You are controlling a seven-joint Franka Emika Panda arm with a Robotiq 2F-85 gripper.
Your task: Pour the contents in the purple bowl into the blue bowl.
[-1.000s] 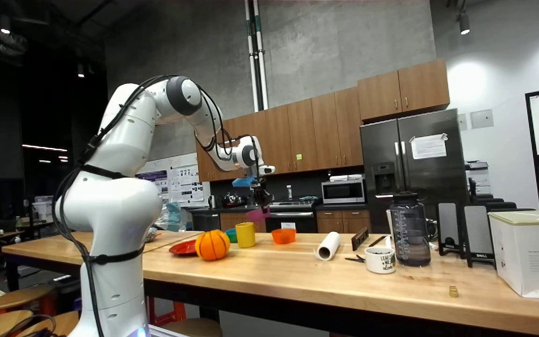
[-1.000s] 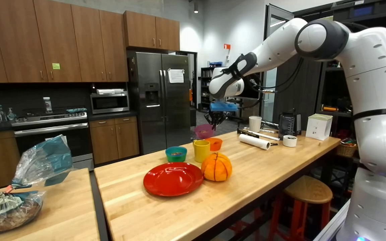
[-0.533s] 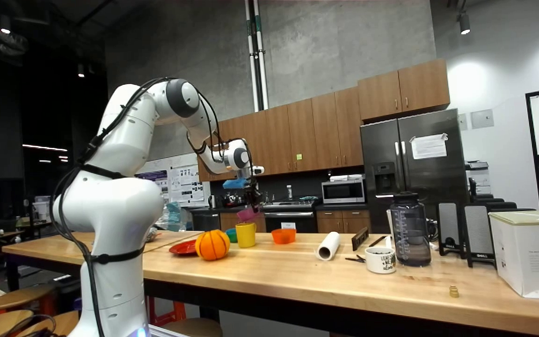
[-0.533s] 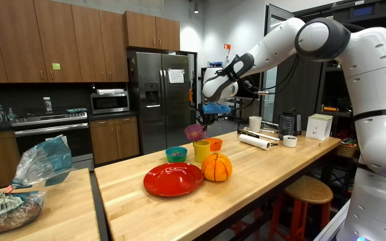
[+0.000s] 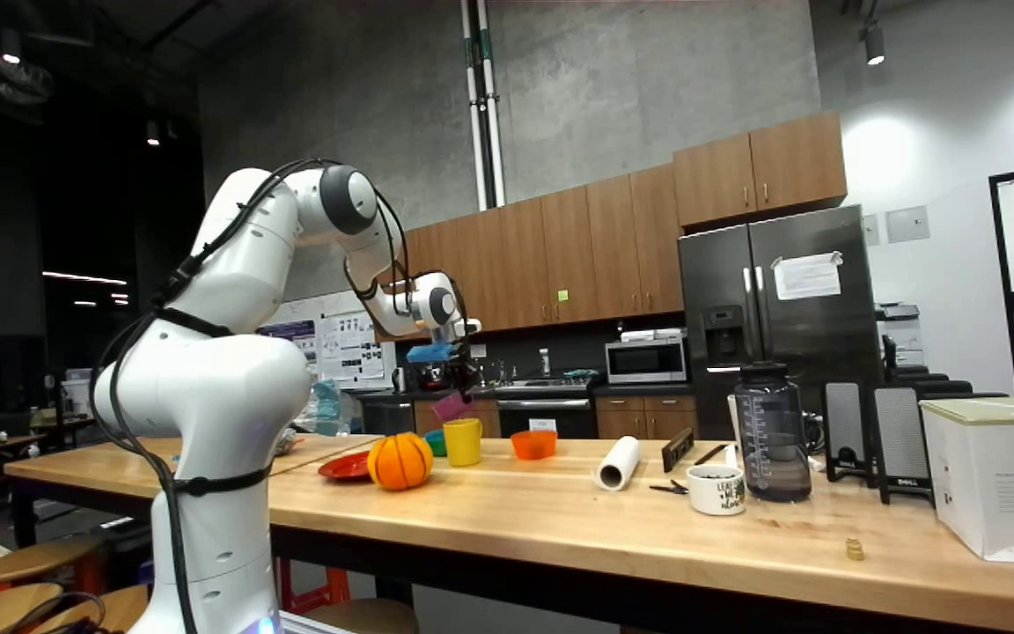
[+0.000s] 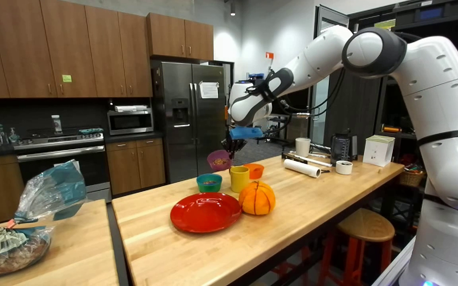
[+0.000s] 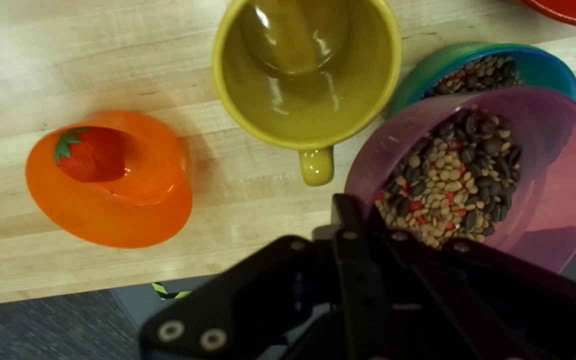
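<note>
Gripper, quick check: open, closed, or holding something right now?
Gripper: closed, holding the purple bowl by its rim.

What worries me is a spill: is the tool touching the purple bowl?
Touching: the wrist view shows the tool gripping the purple bowl by its rim.

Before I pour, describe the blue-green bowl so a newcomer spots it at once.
On the light wooden table, find the glossy red plate. Just beyond it in an exterior view, beside the yellow mug, sits the round bowl; its blue-green colour separates it from the orange bowl and tilted purple bowl.
</note>
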